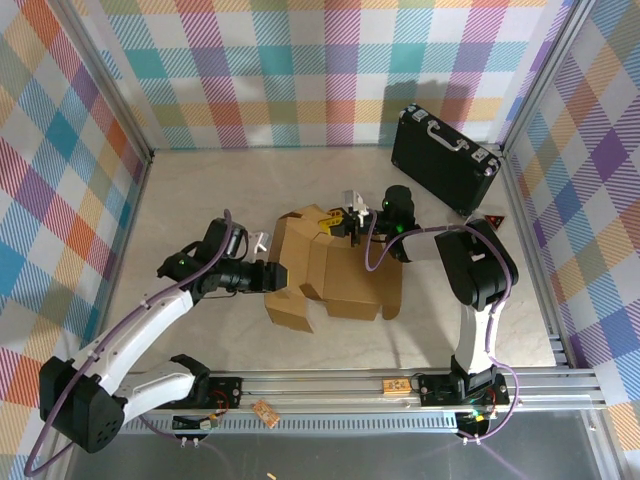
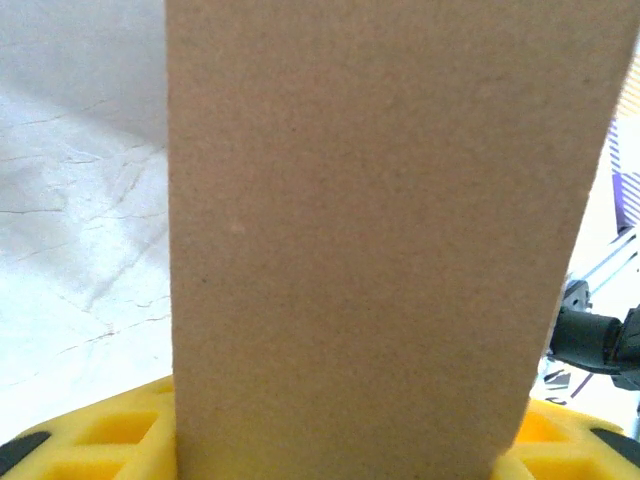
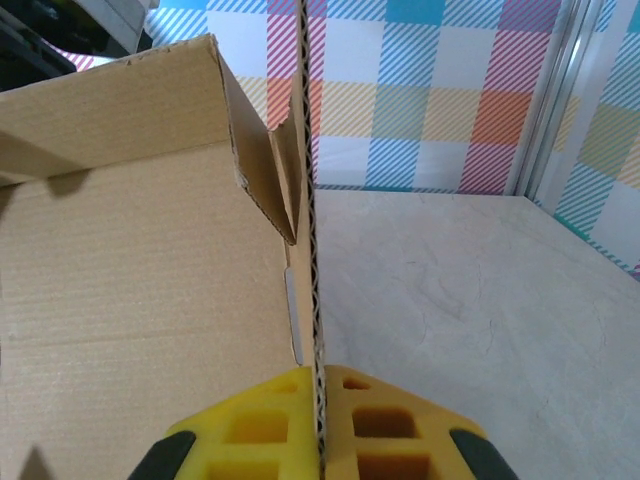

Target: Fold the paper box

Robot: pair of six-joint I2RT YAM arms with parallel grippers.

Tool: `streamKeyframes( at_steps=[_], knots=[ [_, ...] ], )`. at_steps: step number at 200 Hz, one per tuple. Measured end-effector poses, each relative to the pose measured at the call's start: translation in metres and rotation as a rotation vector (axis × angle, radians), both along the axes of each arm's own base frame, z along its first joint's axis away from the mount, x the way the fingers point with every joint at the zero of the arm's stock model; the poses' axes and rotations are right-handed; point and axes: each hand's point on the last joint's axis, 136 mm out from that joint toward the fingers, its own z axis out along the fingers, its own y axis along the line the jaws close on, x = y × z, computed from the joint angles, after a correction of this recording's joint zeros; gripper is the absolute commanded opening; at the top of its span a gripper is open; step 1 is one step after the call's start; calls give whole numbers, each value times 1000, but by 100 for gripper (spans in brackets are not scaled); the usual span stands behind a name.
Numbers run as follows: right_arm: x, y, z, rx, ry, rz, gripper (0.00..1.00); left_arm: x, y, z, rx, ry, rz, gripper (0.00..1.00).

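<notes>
The paper box (image 1: 340, 275), partly folded, sits mid-tabletop (image 1: 190, 190). Right gripper (image 3: 320, 395) is pinched onto the edge of an upright wall on the box's far side. Left gripper (image 1: 272, 276) straddles a flap on the box's left side; cannot tell whether it grips.

Bright even light, soft shadows; paper box (image 2: 370, 240) perhaps blurred up close.

Left arm (image 1: 140, 330) reaches from its near-left base toward desk centre, forearm low. Left claw (image 1: 268, 276) sits at the left side of the paper box (image 1: 340, 275), yellow fingers (image 2: 90, 440) part-spread around a panel; I can't tell if it grips. Right arm (image 1: 480, 270) rises, then bends left. Right claw (image 3: 320, 385) is pinched tight on the box's far edge.
</notes>
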Motion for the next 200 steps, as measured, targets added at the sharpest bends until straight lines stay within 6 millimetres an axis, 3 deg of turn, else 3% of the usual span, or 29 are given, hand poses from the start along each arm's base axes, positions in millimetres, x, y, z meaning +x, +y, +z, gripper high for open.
streamKeyframes(
  at_steps=[53,70,96,123,159,200],
  knots=[
    [3,-1,1,2,-6,-18,12,5,4,0,75,15,-19,45],
    [5,-1,1,1,-9,-25,28,7,7,-1,106,16,-24,45],
    [8,-1,-3,-12,1,-44,43,9,15,-1,176,19,-27,44],
    [10,-7,-5,-37,19,-63,46,21,23,9,257,-16,-27,43],
    [20,-24,12,-51,37,-129,47,39,30,16,361,-63,-48,43],
    [56,-58,27,-23,203,-340,47,56,31,-5,516,-38,-99,37]
  ],
)
